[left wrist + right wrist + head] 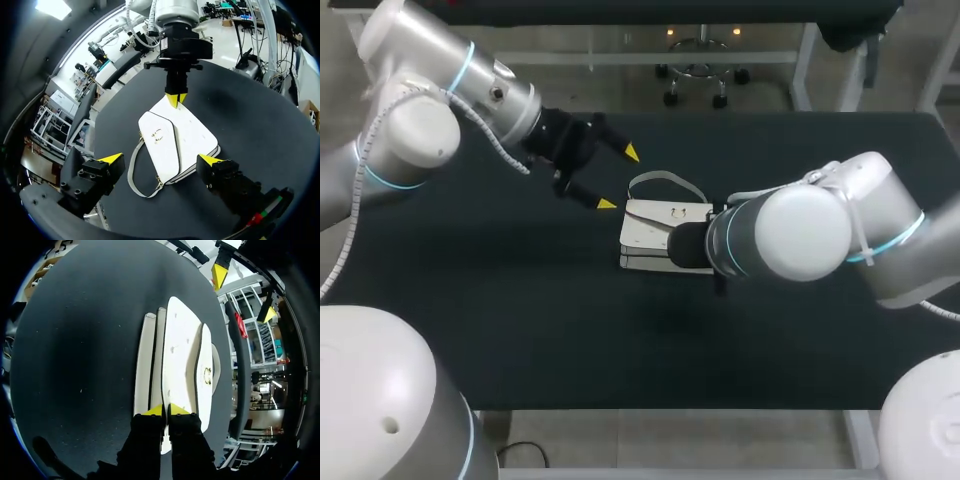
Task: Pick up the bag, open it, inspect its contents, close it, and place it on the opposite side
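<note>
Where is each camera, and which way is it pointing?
Head: above and behind, looking down on the table; left arm, right arm, left claw show.
Left wrist: on the left arm, facing the bag along its open claw; right claw opposite.
Right wrist: on the right arm, looking along its claw, shut on the bag's end.
All three share the bag.

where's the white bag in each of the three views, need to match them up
Head view: the white bag lies at the table's middle, partly under the right arm.
Left wrist view: white bag flat on the table, just ahead of the left gripper.
Right wrist view: white bag straight ahead of the right gripper.
Shared landmark: the grey strap looping off the bag's flap side.
</note>
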### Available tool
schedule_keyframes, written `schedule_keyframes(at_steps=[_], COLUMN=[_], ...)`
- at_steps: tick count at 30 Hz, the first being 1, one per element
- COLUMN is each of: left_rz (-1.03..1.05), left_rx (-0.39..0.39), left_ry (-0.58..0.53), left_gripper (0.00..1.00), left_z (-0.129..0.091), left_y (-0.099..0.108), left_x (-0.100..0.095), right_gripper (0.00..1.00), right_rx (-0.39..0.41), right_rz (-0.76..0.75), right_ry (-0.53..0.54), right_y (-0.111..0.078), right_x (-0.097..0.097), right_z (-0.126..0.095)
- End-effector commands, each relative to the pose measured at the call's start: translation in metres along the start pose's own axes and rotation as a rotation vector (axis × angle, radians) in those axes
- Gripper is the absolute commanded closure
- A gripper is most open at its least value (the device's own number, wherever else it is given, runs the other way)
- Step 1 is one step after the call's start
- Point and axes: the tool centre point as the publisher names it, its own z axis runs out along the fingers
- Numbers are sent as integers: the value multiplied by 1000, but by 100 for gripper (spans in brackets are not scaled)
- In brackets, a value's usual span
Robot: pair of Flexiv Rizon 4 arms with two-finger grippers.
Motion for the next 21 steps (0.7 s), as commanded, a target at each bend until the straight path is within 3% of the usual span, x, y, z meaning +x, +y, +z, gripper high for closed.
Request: schedule_keyframes(at_steps=[1, 6, 9, 15, 18, 21], left_rz=[2, 2, 50, 102, 113, 132], left_rx=[5, 5, 50, 98, 107, 118], left_ry=[-14, -14, -28, -32, -36, -16], left_gripper=[0, 0, 0, 9, 5, 16], left_z=[1, 1, 8, 17, 23, 32], left_y=[1, 1, -3, -10, -14, -21], left_x=[3, 3, 8, 16, 20, 21], right_gripper=[100, 100, 100, 100, 100, 100], right_rx=[-14, -14, -14, -14, -14, -14], right_rz=[0, 0, 0, 0, 0, 0], right_ry=[-189, -189, -189, -189, -189, -189], right_y=[-3, -3, -3, -3, -3, -3], right_x=[5, 5, 5, 5, 5, 5], right_z=[2, 2, 2, 2, 2, 2])
